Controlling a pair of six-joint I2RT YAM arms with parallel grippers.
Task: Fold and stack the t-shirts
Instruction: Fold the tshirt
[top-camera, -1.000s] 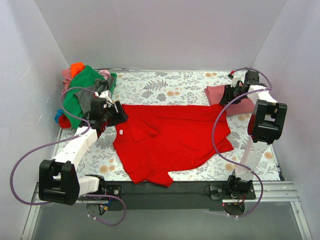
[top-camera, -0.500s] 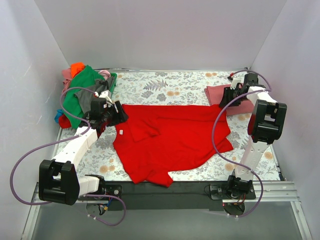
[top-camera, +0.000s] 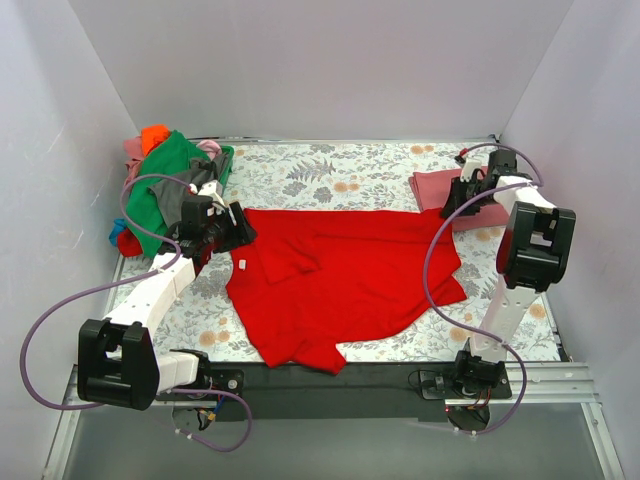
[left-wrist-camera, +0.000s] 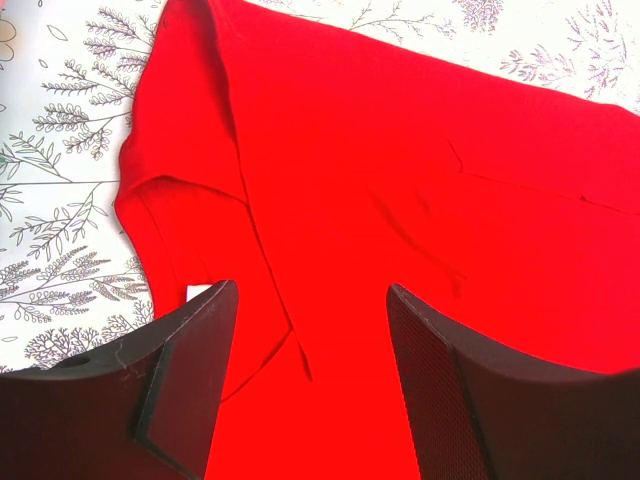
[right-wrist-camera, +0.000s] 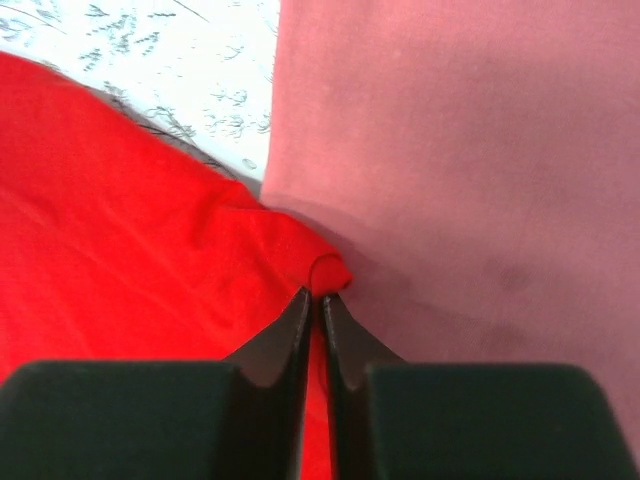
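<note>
The bright red t-shirt (top-camera: 350, 275) lies spread across the middle of the frame on the floral desk cloth (top-camera: 330, 175), rumpled, its lower part reaching the desk's near edge at the bottom. The left pincer (left-wrist-camera: 310, 300) sits over the shirt's upper left corner with its fingers well apart and only red cloth showing between them; whether it touches the cloth I cannot tell. A small white label (left-wrist-camera: 195, 292) shows beside the left finger. At the upper right of the frame the right pincer (right-wrist-camera: 313, 295) has its fingers brought almost together, nipping a small fold at the red shirt's corner, right where it meets the dull rose-red t-shirt (right-wrist-camera: 470, 150), which lies flat. More t-shirts, a green one (top-camera: 165, 180) on top, are heaped at the upper left.
</note>
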